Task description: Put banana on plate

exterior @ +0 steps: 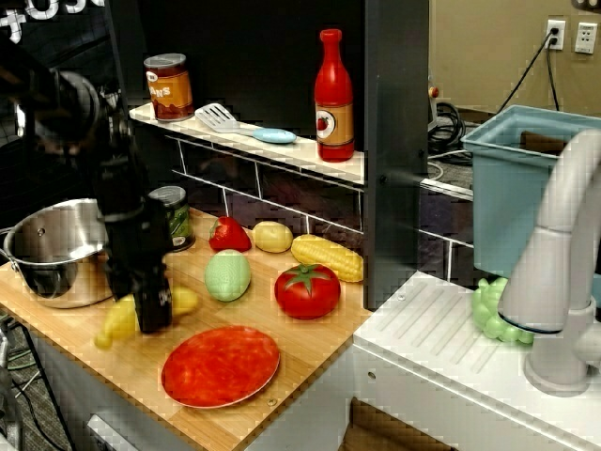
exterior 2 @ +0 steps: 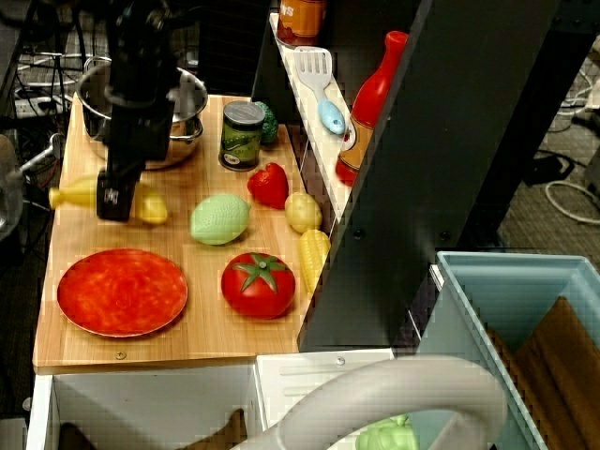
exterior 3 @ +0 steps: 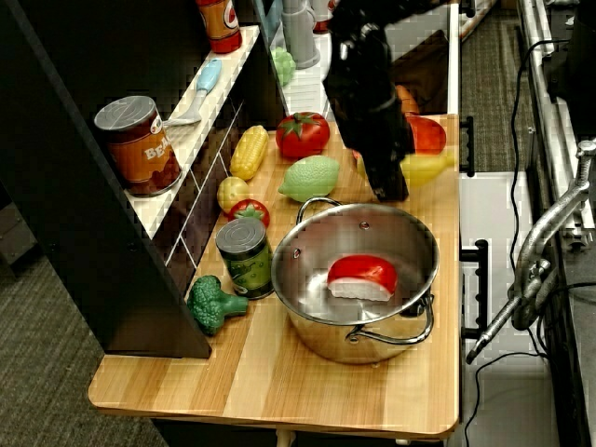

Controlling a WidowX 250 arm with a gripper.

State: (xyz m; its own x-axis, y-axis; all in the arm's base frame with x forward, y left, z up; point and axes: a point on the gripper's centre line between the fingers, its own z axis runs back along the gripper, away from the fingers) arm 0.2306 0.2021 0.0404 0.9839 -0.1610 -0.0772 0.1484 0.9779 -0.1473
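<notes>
The yellow banana [exterior: 115, 324] lies across the wooden counter's front left, just left of the red-orange plate [exterior: 221, 366]. My black gripper [exterior: 154, 318] comes straight down over the banana's middle and looks shut on it; both banana ends stick out from behind it. In the overhead view the gripper [exterior 2: 114, 202] covers the banana [exterior 2: 73, 194] just above the plate [exterior 2: 122, 292]. In the side view the banana [exterior 3: 426, 169] shows beside the gripper [exterior 3: 389, 186], with the plate [exterior 3: 426, 135] behind. The banana is at or barely above the counter.
A steel pot [exterior: 52, 252] holding a red-and-white toy [exterior 3: 361, 277] stands at the left. A green can [exterior: 175, 218], pale green lemon [exterior: 228, 275], tomato [exterior: 307, 290], corn cob [exterior: 327, 256], red pepper [exterior: 229, 235] and small yellow toy [exterior: 272, 237] crowd behind the plate. A shelf runs behind them.
</notes>
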